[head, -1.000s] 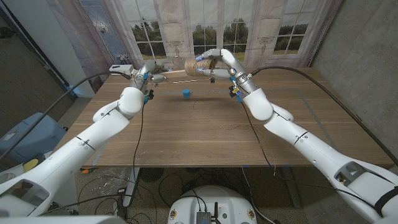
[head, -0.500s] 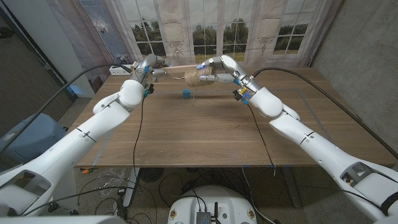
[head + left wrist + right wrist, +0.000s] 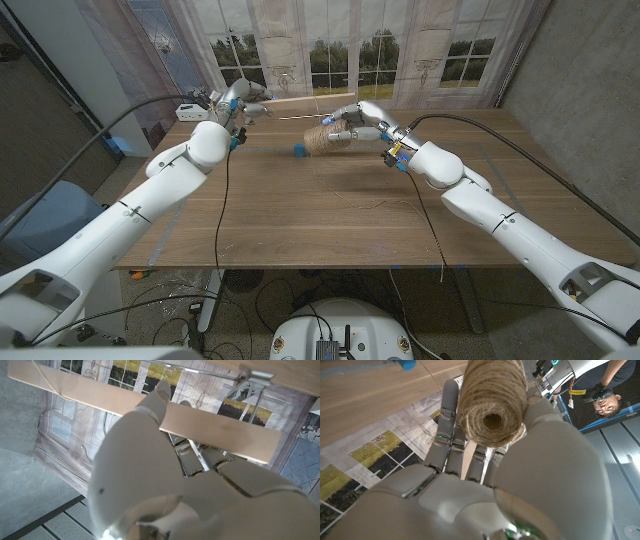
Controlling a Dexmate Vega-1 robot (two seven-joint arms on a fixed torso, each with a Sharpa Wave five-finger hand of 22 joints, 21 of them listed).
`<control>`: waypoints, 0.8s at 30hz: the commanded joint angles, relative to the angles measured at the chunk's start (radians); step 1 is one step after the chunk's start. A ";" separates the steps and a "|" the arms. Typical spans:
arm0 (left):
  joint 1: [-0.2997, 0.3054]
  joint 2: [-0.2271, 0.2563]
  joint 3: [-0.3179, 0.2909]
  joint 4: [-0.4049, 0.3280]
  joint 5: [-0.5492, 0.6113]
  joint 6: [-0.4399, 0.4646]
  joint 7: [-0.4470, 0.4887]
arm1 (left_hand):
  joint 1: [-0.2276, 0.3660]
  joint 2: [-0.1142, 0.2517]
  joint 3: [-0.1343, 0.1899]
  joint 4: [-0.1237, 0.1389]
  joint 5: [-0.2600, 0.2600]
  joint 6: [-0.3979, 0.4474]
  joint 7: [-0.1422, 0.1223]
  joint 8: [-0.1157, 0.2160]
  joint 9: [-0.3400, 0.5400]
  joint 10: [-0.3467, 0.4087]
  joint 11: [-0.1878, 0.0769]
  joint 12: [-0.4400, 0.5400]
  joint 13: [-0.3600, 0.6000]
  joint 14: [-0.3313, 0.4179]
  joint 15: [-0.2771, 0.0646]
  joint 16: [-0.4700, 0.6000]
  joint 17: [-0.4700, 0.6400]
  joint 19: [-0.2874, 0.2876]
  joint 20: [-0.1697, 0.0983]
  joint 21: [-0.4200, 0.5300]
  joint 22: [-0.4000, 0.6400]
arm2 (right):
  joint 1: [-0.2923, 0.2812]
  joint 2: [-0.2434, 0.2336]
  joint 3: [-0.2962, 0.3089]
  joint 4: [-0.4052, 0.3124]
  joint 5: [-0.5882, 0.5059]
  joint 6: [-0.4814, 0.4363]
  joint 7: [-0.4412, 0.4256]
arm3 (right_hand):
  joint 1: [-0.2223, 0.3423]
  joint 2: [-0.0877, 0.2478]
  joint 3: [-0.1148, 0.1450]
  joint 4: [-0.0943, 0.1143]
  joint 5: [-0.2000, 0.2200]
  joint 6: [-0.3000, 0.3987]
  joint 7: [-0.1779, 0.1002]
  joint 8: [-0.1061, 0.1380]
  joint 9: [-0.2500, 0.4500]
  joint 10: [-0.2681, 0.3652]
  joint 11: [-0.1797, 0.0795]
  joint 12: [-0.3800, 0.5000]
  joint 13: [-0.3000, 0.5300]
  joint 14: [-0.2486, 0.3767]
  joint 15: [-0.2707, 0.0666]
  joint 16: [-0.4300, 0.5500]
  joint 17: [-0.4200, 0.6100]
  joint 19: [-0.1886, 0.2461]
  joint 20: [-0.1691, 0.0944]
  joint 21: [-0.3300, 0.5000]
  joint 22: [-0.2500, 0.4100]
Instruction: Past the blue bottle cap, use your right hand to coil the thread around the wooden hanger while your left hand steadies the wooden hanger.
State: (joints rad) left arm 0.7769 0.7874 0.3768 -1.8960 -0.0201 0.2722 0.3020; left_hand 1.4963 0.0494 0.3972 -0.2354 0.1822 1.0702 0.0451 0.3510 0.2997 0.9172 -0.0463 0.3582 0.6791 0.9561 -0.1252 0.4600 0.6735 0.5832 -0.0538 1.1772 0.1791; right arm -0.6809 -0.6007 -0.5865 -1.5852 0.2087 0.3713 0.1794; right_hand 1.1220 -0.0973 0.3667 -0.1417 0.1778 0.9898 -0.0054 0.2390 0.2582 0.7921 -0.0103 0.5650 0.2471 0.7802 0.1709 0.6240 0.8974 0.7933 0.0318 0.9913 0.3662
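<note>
Thread spool (image 3: 322, 139) in right hand (image 3: 352, 123), beside blue cap (image 3: 299, 150).

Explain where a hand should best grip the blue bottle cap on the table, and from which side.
Grip the blue bottle cap across its side walls, probably coming from above: it sits small and low on the table, so fingers can close on opposite sides. Its opening direction cannot be told.

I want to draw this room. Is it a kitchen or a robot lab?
Most likely a robot lab. A bare wooden table stands before a printed window backdrop, loose cables lie on the floor, and a person watches nearby.
</note>
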 commanded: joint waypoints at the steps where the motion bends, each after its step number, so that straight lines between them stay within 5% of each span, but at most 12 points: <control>1: 0.056 0.009 -0.054 -0.044 -0.045 -0.043 0.025 | 0.035 0.046 0.072 0.067 0.007 0.013 0.004 0.001 0.005 0.011 0.001 -0.001 0.003 0.018 -0.037 0.001 0.005 0.000 -0.130 0.009 0.001 | 0.041 -0.022 -0.020 0.022 0.058 -0.166 0.087 | 0.268 0.262 0.004 0.005 0.004 -0.001 0.007 -0.002 0.003 0.044 0.022 0.005 0.168 0.267 -0.399 -0.006 0.004 -0.127 -0.230 0.009 -0.002; 12: 0.127 0.040 -0.111 -0.112 -0.087 -0.033 0.026 | 0.031 0.045 0.074 0.067 0.008 0.012 0.001 -0.002 0.008 0.013 0.002 -0.006 0.004 0.021 -0.039 -0.002 0.004 -0.001 -0.132 0.011 0.001 | 0.050 -0.024 -0.013 0.081 0.101 -0.262 0.074 | 0.271 0.263 0.006 0.004 0.004 -0.003 0.010 -0.006 0.006 0.039 0.024 0.003 0.174 0.265 -0.399 -0.012 0.012 -0.136 -0.226 0.020 -0.008; 24: 0.201 0.088 -0.165 -0.210 -0.149 0.047 -0.001 | 0.030 0.044 0.077 0.066 0.008 0.015 0.001 -0.004 0.007 0.013 -0.001 -0.010 0.007 0.023 -0.039 -0.001 0.008 -0.001 -0.133 0.014 0.001 | 0.019 -0.013 0.014 0.114 0.066 -0.277 -0.083 | 0.271 0.265 0.007 0.006 0.004 -0.001 0.009 -0.009 0.009 0.038 0.024 0.004 0.181 0.264 -0.399 -0.017 0.020 -0.153 -0.225 0.029 -0.015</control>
State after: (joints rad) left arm 0.9168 0.8382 0.2597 -2.0308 -0.1134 0.2626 0.3252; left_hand 1.4948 0.0508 0.3972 -0.2354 0.1854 1.0759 0.0397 0.3464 0.3044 0.9280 -0.0466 0.3507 0.6836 0.9558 -0.1255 0.4558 0.6784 0.5832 -0.0537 1.1848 0.1744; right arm -0.6442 -0.6232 -0.5920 -1.5093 0.2906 0.1215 0.2015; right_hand 1.1220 -0.0973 0.3687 -0.1397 0.1772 0.9858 -0.0017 0.2315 0.2637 0.8029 0.0004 0.5638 0.2471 0.7916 0.1570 0.6036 0.9111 0.7106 0.0038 1.0145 0.3517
